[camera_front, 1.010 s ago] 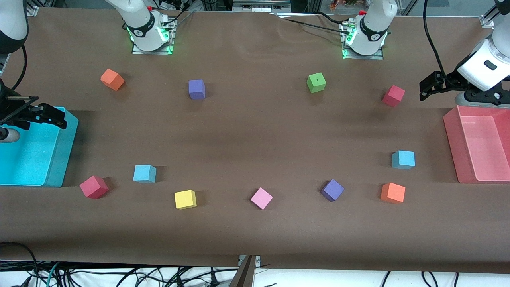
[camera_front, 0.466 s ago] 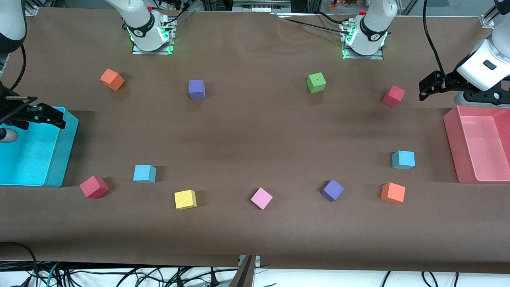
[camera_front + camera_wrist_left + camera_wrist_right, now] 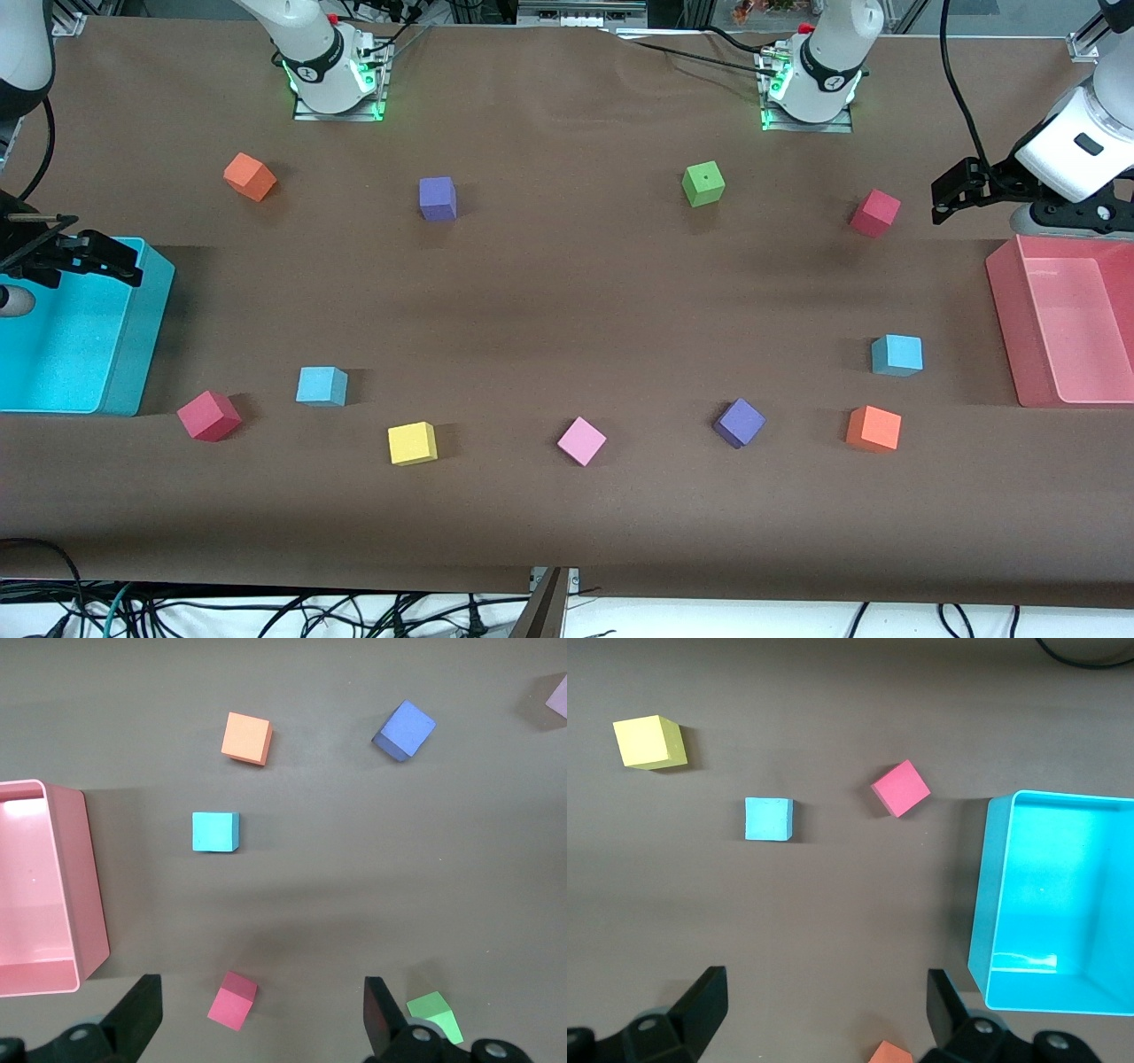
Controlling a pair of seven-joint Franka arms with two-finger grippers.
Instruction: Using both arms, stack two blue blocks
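The two blue blocks, one (image 3: 322, 385) near the cyan bin (image 3: 142, 354), one (image 3: 897, 354) near the pink bin (image 3: 1005, 310), are lying well apart on the tabletop (image 3: 567, 292); the left gripper (image 3: 952, 190) and right gripper (image 3: 97, 257) are hovering high with jaws apart, probably for overview.

Thirteen coloured things lay on the brown table (image 3: 567, 292): eleven foam cubes and two bins. Two cubes were blue, one (image 3: 322, 385) toward the right arm's end, one (image 3: 897, 354) toward the left arm's end. Two were purple (image 3: 438, 198) (image 3: 739, 422), two red (image 3: 209, 415) (image 3: 875, 213) and two orange (image 3: 250, 176) (image 3: 873, 428). There was one yellow cube (image 3: 412, 442), one pink (image 3: 581, 440) and one green (image 3: 703, 183). One cyan bin (image 3: 146, 337) sat at the right arm's edge, one pink bin (image 3: 1005, 319) at the left arm's edge.
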